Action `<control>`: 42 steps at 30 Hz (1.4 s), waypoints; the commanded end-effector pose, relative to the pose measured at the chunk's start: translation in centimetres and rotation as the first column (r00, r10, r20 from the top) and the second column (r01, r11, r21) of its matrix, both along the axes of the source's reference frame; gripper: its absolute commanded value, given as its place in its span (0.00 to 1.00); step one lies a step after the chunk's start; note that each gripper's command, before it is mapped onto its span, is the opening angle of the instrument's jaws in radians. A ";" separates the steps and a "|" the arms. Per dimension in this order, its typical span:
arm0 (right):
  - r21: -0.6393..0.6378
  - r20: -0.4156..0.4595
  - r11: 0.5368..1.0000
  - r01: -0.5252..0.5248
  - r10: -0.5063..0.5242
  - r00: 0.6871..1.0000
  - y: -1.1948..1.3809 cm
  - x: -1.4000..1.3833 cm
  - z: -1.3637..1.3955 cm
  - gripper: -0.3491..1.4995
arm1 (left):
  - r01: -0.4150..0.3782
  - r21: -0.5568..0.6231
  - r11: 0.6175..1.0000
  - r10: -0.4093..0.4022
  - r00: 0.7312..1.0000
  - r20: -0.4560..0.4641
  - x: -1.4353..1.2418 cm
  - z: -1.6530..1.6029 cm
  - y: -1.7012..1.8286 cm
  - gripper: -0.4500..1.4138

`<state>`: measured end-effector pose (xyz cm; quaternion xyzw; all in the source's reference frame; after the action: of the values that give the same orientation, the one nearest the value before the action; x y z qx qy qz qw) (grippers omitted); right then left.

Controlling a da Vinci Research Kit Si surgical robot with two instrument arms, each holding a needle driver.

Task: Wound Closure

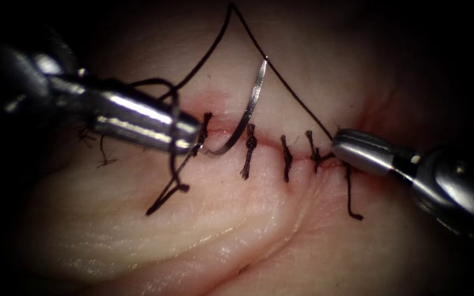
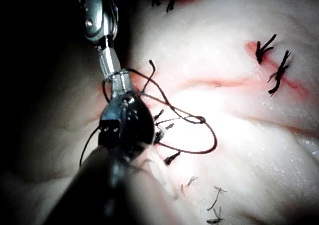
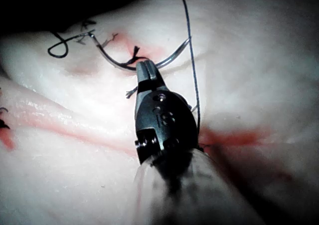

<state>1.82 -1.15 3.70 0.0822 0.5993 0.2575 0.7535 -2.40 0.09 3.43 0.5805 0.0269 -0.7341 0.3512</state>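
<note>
We are seeing the curved steel needle (image 1: 246, 112) standing free over the cut in the pale pork tissue (image 1: 237, 230), between the sutures — left claw (image 1: 193, 137) clamped together on its lower end, black thread (image 1: 292, 93) looping round that tool. Right claw (image 1: 338, 148) is resting together, holding the black thread.

The left tool (image 2: 115, 83) lies over pale tissue (image 2: 239, 135), its jaws closed. Dark thread (image 2: 199, 147) coils round the shaft and runs out in loops over the tissue, with a knot (image 2: 200, 119) on one loop. Two stitches (image 2: 271, 65) cross a red cut (image 2: 219, 83), and short thread ends (image 2: 215, 205) lie apart.
</note>
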 end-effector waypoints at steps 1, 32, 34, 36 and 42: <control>0.001 0.001 1.000 -0.005 0.005 1.000 0.12 0.17 0.02 0.00 | -0.011 -0.005 1.000 0.011 1.000 0.023 -0.08 0.07 -0.04 0.00; 0.087 -0.491 0.978 0.191 -0.125 0.862 1.12 0.74 0.04 0.00 | 0.118 0.038 0.992 -0.108 0.973 -0.205 -0.30 1.15 -0.44 0.00; 0.110 -0.558 0.957 0.268 -0.164 0.813 1.09 0.60 0.04 0.00 | 0.157 0.021 0.987 -0.148 0.962 -0.230 -0.32 1.28 -0.29 0.00; 0.072 -0.623 0.939 0.335 -0.220 0.751 1.04 0.45 0.04 0.00 | 0.194 0.021 0.981 -0.183 0.951 -0.248 -0.34 1.38 -0.15 0.00; -0.175 -0.578 0.886 0.429 -0.445 0.684 0.90 0.13 0.03 0.00 | 0.275 0.023 0.961 -0.257 0.921 -0.294 -0.36 1.66 0.30 0.00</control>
<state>1.91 -0.27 3.67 0.2893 0.7746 0.0179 0.5621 -2.71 0.40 5.09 0.4734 0.0219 -0.8531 0.2182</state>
